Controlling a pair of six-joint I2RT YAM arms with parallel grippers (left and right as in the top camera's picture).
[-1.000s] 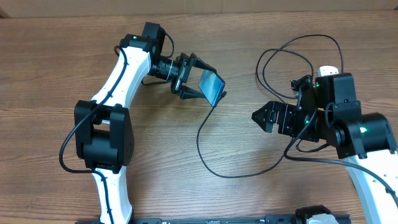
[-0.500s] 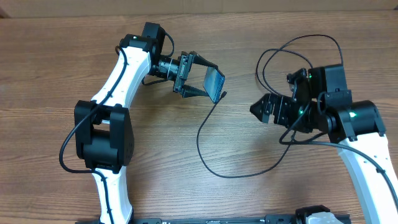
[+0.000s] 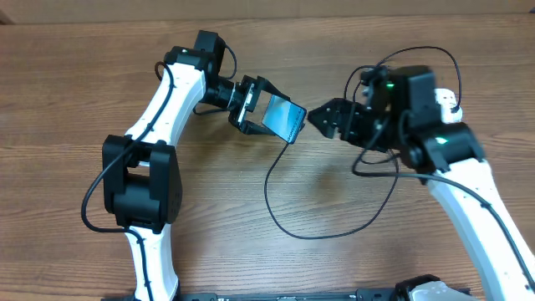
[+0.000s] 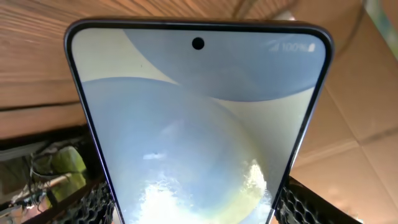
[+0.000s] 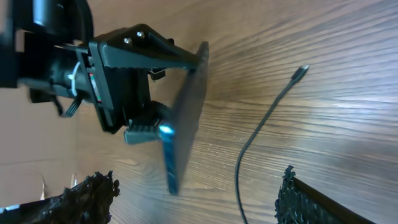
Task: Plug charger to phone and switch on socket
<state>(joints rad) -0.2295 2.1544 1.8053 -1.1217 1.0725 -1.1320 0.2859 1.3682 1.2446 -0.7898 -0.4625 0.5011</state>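
Note:
My left gripper point(image 3: 253, 106) is shut on the phone point(image 3: 282, 119) and holds it tilted above the table. In the left wrist view the phone's pale blue screen point(image 4: 199, 124) fills the frame between the fingers point(image 4: 196, 214). My right gripper point(image 3: 321, 118) is open and empty, just right of the phone. The right wrist view shows the phone edge-on point(image 5: 186, 118) ahead of my open fingers point(image 5: 193, 199). The charger cable point(image 3: 276, 209) loops over the table. Its connector tip point(image 5: 301, 72) lies free on the wood, right of the phone. The socket point(image 3: 447, 98) is mostly hidden behind the right arm.
The black cable makes more loops point(image 3: 393, 67) at the back right, around the right arm. Brown cardboard point(image 3: 334, 8) runs along the table's far edge. Bare wood point(image 3: 334, 184) lies inside the cable's front loop.
My right arm has swung left and towards the back, bringing its open gripper close to the phone. My left gripper has turned the phone flatter. The cable has not visibly moved.

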